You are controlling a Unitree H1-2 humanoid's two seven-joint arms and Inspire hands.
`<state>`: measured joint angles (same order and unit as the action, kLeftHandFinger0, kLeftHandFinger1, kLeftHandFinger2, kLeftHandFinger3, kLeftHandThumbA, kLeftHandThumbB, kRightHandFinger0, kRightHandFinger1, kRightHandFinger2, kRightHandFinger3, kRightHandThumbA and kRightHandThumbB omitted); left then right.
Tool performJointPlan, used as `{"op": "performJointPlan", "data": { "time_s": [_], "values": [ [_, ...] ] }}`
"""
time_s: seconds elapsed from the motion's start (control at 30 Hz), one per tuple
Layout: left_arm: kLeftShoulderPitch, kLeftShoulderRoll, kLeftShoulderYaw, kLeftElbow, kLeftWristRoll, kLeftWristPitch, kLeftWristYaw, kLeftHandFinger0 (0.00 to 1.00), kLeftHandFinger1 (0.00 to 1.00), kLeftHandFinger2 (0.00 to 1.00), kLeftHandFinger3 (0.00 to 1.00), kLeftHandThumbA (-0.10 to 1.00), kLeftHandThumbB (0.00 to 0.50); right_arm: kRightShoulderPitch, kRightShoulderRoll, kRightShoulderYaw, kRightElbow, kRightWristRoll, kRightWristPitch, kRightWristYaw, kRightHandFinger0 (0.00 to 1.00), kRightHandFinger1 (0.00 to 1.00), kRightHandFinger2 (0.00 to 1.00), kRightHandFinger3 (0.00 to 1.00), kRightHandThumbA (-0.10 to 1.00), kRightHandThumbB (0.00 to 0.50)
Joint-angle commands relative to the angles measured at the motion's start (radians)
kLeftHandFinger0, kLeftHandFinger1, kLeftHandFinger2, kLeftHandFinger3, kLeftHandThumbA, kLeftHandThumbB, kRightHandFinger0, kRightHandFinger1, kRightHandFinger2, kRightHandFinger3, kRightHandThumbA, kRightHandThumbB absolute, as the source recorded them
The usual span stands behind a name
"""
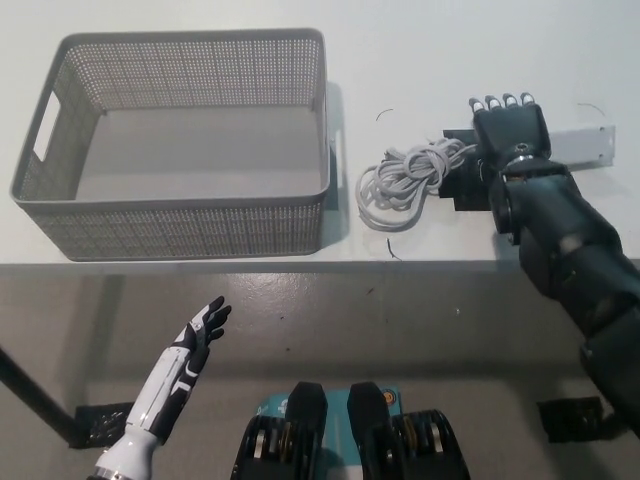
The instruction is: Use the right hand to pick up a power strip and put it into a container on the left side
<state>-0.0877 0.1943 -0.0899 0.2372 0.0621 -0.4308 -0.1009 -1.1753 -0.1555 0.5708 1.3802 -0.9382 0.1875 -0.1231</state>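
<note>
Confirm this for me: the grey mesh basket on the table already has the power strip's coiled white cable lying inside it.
Not right. The head view shows the grey mesh basket holding nothing; the coiled white cable lies on the table to the basket's right, beside the black right hand, which is on the power strip.

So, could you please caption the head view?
Black right hand on the power strip; grey basket empty, white left hand idle.

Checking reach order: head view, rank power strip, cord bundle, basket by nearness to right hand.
1. power strip: under the right hand, at the table's right.
2. cord bundle: coiled just to the hand's left.
3. basket: far left of the table.
Left hand rests low, below the table edge.
</note>
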Motion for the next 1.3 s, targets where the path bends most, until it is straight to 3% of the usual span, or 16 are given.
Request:
{"op": "performJointPlan", "data": {
  "time_s": [0.0,0.03,0.07,0.1,0.13,0.23,0.3,0.37,0.4,0.53,0.77,0.83,0.87,1.03,1.17,1.27],
  "values": [
    [-0.016,0.014,0.011,-0.022,-0.025,-0.039,-0.017,1.00,1.00,1.00,1.00,1.00,0.224,-0.094,0.006,0.008,0.013,0.039,-0.042,-0.109,1.00,1.00,1.00,1.00,0.13,0.331],
    [-0.016,0.014,0.011,-0.023,-0.025,-0.039,-0.017,1.00,1.00,1.00,1.00,1.00,0.223,-0.089,0.003,-0.004,0.013,0.052,-0.086,-0.212,0.72,0.82,0.94,1.00,-0.02,0.317],
    [-0.016,0.014,0.010,-0.023,-0.026,-0.039,-0.018,1.00,1.00,1.00,1.00,1.00,0.217,-0.085,0.001,-0.010,0.015,0.059,-0.117,-0.287,0.48,0.56,0.67,0.88,-0.07,0.316],
    [-0.017,0.011,0.009,-0.021,-0.026,-0.039,-0.018,1.00,1.00,1.00,1.00,1.00,0.215,-0.078,-0.004,-0.015,0.015,0.063,-0.158,-0.374,0.08,0.18,0.30,0.63,-0.10,0.249],
    [-0.019,0.010,0.008,-0.021,-0.025,-0.039,-0.017,1.00,1.00,1.00,1.00,1.00,0.214,-0.075,-0.009,-0.019,0.014,0.069,-0.207,-0.451,0.00,0.01,0.19,0.48,-0.10,0.225],
    [-0.023,0.012,0.010,-0.023,-0.031,-0.039,-0.019,1.00,1.00,1.00,1.00,1.00,0.214,-0.079,-0.010,-0.041,0.014,0.095,-0.272,-0.505,0.00,0.03,0.31,0.23,-0.10,0.160],
    [-0.029,0.018,0.010,-0.024,-0.040,-0.033,-0.028,1.00,1.00,1.00,1.00,1.00,0.215,-0.083,-0.008,-0.063,0.008,0.118,-0.305,-0.540,0.00,0.06,0.52,0.20,-0.10,0.149],
    [-0.031,0.019,0.010,-0.027,-0.040,-0.026,-0.029,1.00,1.00,1.00,1.00,1.00,0.223,-0.081,-0.005,-0.089,0.007,0.143,-0.344,-0.570,0.00,0.10,0.60,0.31,-0.10,0.129],
    [-0.032,0.019,0.010,-0.023,-0.041,-0.032,-0.029,1.00,1.00,1.00,1.00,1.00,0.211,-0.080,-0.003,-0.096,0.005,0.150,-0.359,-0.586,0.00,0.16,0.65,0.46,-0.10,0.122],
    [-0.034,0.021,0.007,-0.018,-0.040,-0.039,-0.031,1.00,1.00,1.00,1.00,1.00,0.196,-0.072,-0.002,-0.115,0.000,0.165,-0.391,-0.638,0.00,0.21,0.67,0.77,-0.10,0.125],
    [-0.028,0.022,0.008,-0.018,-0.028,-0.039,-0.023,1.00,1.00,1.00,1.00,1.00,0.179,-0.078,-0.015,-0.157,-0.008,0.197,-0.478,-0.702,0.00,0.24,0.69,0.80,-0.10,0.089],
    [-0.028,0.023,0.008,-0.019,-0.033,-0.039,-0.026,1.00,1.00,1.00,1.00,1.00,0.176,-0.092,-0.028,-0.145,-0.019,0.175,-0.501,-0.770,0.00,0.24,0.69,0.73,-0.10,0.176],
    [-0.027,0.023,0.008,-0.019,-0.035,-0.039,-0.027,1.00,1.00,1.00,1.00,1.00,0.175,-0.098,-0.032,-0.148,-0.022,0.176,-0.518,-0.787,0.00,0.25,0.72,0.74,-0.10,0.173],
    [-0.021,0.020,0.008,-0.020,-0.038,-0.037,-0.027,1.00,1.00,1.00,1.00,1.00,0.178,-0.136,-0.055,-0.163,-0.049,0.174,-0.524,-0.806,0.00,0.37,0.76,0.99,-0.10,0.119],
    [-0.017,0.022,0.006,-0.022,-0.027,-0.039,-0.023,1.00,1.00,1.00,1.00,1.00,0.170,-0.174,-0.085,-0.166,-0.094,0.150,-0.546,-0.875,0.00,0.37,0.75,0.95,-0.10,0.107],
    [-0.017,0.022,0.010,-0.026,-0.036,-0.028,-0.025,1.00,1.00,1.00,1.00,1.00,0.180,-0.202,-0.101,-0.178,-0.129,0.148,-0.563,-0.906,0.00,0.32,0.71,0.89,-0.10,0.040]
  ]
}}
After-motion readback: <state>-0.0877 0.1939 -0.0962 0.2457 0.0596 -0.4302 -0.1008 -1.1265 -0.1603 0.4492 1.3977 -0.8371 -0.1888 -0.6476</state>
